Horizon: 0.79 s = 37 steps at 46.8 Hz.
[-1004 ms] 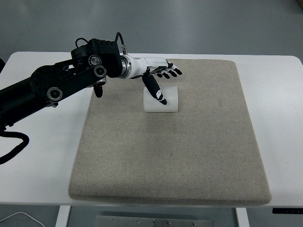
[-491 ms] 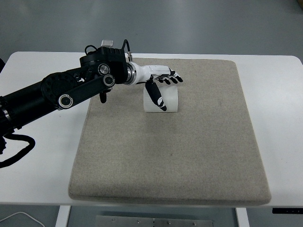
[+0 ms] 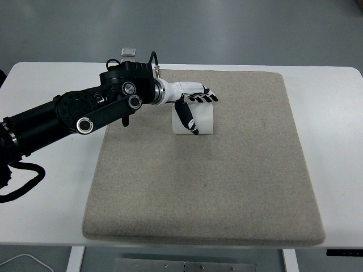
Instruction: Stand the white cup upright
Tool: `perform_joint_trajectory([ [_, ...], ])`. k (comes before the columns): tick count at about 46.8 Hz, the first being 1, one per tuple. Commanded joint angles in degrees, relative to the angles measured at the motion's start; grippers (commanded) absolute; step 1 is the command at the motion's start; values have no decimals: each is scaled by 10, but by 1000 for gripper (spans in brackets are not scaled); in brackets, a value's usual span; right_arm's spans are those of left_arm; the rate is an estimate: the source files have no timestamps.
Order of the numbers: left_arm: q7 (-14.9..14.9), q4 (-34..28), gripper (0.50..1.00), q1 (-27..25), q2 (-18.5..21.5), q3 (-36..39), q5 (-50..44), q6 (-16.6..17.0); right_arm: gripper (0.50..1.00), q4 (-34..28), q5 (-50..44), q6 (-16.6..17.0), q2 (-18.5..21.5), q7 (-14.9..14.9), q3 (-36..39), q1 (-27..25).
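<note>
One left hand has dropped onto the cup since a second ago, fingers curling over it, thumb in front; grasp forming, lifting upright comes next.

I read the mat as grey-beige felt-like cloth, matt and slightly fuzzy. The tabletop under it is smooth white laminate with a faint sheen. At 12 o'clock on the mat, the white cup looks like matt plastic (possibly paper). My left hand shows glossy white shells with black joints; the left arm is satin black with metal discs.
</note>
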Motion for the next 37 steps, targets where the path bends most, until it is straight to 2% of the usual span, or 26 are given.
perform_joint_trajectory([
  [1, -2, 3, 951, 3, -5, 1, 2, 1, 930, 0, 0, 0, 0, 0, 0, 0],
  [14, -2, 4, 930, 5, -6, 4, 13, 8, 930, 0, 0, 0, 0, 0, 0, 0],
  [19, -2, 15, 861, 5, -17, 5, 17, 16, 930, 0, 0, 0, 0, 0, 0, 0],
  [25, -2, 17, 812, 5, -19, 5, 18, 17, 930, 0, 0, 0, 0, 0, 0, 0],
  [31, -2, 17, 705, 5, -19, 7, 17, 17, 930, 0, 0, 0, 0, 0, 0, 0],
  [34, -2, 17, 696, 5, -19, 7, 15, 17, 930, 0, 0, 0, 0, 0, 0, 0],
  [37, -2, 17, 605, 6, -19, 6, 14, 17, 930, 0, 1, 0, 0, 0, 0, 0],
])
